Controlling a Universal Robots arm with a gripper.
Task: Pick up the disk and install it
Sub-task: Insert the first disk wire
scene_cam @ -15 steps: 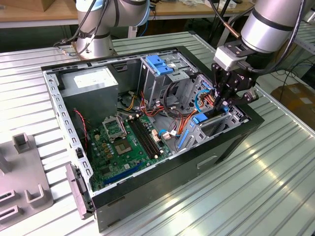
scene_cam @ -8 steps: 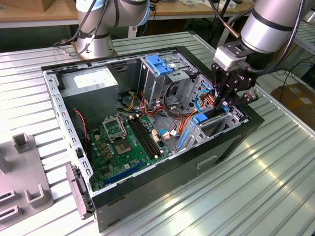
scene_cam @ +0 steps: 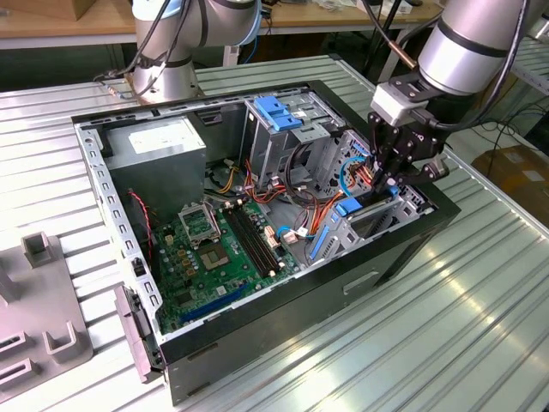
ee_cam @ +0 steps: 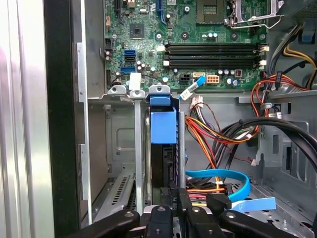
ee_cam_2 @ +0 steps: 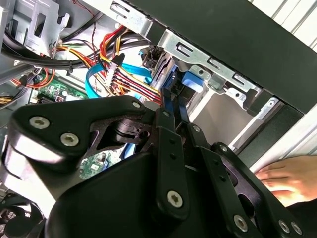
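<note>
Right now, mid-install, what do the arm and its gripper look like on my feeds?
In the exterior view the arm is a fat silver-grey tube ending in a pale grey wrist block, with black cables running alongside it. The gripper below is black. In the second wrist view the gripper shows matte black linkage bars joined by silver screws, and a rounded black housing with two more silver screws.
</note>
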